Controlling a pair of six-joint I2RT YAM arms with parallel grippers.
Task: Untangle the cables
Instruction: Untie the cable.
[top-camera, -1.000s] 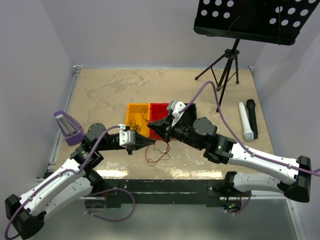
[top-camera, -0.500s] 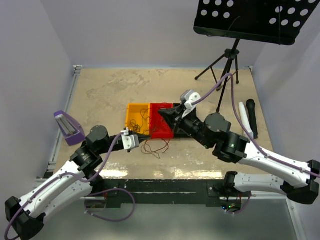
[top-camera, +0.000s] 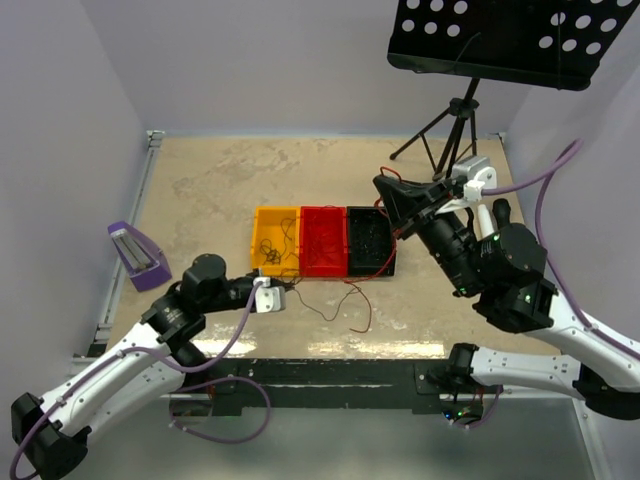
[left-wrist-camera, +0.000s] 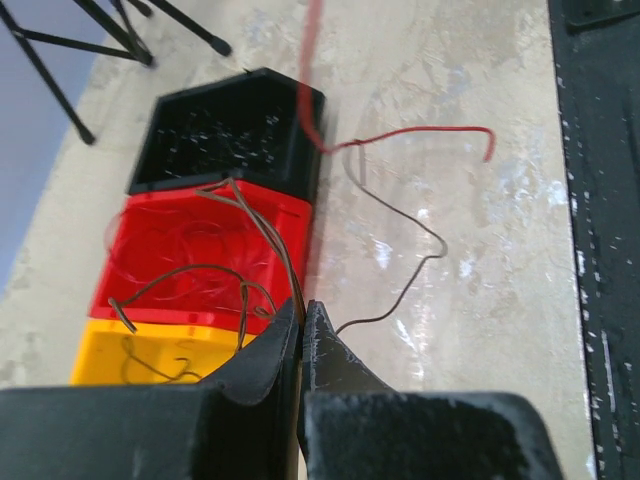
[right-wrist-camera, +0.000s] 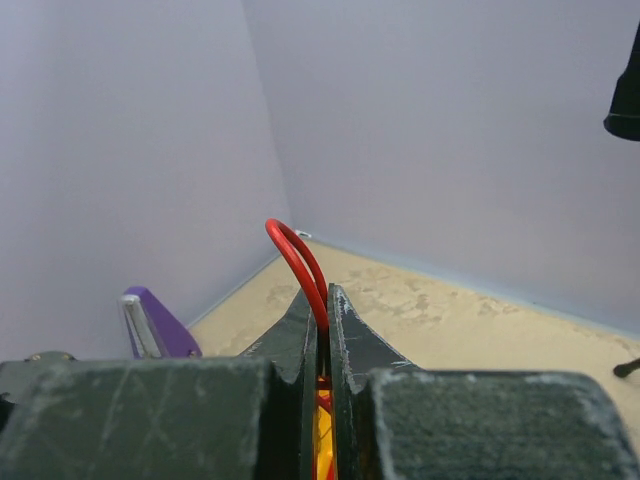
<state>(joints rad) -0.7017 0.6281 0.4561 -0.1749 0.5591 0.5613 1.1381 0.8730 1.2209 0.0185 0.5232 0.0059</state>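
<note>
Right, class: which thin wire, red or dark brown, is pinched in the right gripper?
The thin red wire: it loops up out of the shut right gripper; the dark brown wire runs to the left gripper.

Overhead looks down on table (top-camera: 220, 180); wrist cameras hug jaws.

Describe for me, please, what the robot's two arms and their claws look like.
The left arm and right arm have white shells and black joints, each with a lilac hose. The left claw and right claw are black, tapering to pointed tips.
</note>
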